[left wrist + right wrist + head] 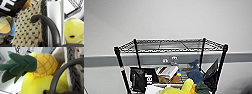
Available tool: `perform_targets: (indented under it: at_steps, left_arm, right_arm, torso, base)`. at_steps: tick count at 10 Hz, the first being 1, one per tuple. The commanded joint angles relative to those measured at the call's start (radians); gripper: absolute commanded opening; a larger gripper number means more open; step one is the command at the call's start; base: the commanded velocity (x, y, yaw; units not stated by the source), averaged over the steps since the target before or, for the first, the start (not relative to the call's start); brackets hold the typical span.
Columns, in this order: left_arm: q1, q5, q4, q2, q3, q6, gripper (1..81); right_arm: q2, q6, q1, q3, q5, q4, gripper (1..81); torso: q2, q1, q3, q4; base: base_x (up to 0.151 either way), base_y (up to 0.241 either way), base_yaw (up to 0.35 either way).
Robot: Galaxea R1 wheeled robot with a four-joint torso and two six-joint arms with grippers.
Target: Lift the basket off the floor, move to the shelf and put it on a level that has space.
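Shelf (170, 53): a black wire rack in front of a pale grey wall, seen from above and in front.
Top level (166, 45): a flat wire grid with a raised wire edge; its surface is bare.
Lower level, left to right: a black bag (142, 78) with white letters, a white and brown striped box (167, 70), a blue cloth thing (194, 72), and a dark flat thing (212, 72) leaning at the right post.
Front of the head view: a yellow soft toy (180, 88) and a dark green piece (202, 88) beside it.
Basket (29, 31): in the left wrist view its cream woven side with small dark gaps is very close, the dark braided rim runs along its edge, and a dark gripper finger (50, 26) curves in front of it. I cannot tell if it rests on something.
Basket contents: a plush pineapple (43, 63) with green leaves lies on yellow plush, touching it, just beside the grey braided rim (73, 72).
Right gripper's finger: a grey curve crosses in front of the yellow plush.
Left gripper: I cannot tell if the fingers are apart or together.
Right gripper: the same, I cannot tell.
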Motion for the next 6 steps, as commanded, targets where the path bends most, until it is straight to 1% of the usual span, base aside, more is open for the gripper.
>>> perform_targets:
  at_steps: [1, 3, 5, 6]
  left_arm:
    - [-0.159, -0.015, -0.018, -0.048, 0.205, 0.019, 1.0]
    - [-0.184, -0.017, -0.026, -0.065, 0.235, 0.019, 1.0]
    - [-0.250, -0.014, -0.067, -0.086, 0.239, 0.019, 1.0]
    - [-0.297, 0.014, -0.103, -0.100, 0.241, 0.019, 1.0]
  right_arm:
    - [-0.056, 0.018, 0.134, 0.133, 0.000, 0.031, 1.0]
    - [-0.075, 0.018, 0.161, 0.157, 0.000, 0.033, 1.0]
    - [-0.077, 0.018, 0.201, 0.158, 0.000, 0.060, 1.0]
    - [-0.081, 0.018, 0.234, 0.167, -0.002, 0.089, 1.0]
  torso:
    - [0.000, 0.000, 0.000, 0.000]
    - [0.000, 0.000, 0.000, 0.000]
    - [0.000, 0.000, 0.000, 0.000]
    - [0.000, 0.000, 0.000, 0.000]
  base:
    - [0.000, 0.000, 0.000]
    - [0.000, 0.000, 0.000]
    - [0.000, 0.000, 0.000]
    - [0.000, 0.000, 0.000]
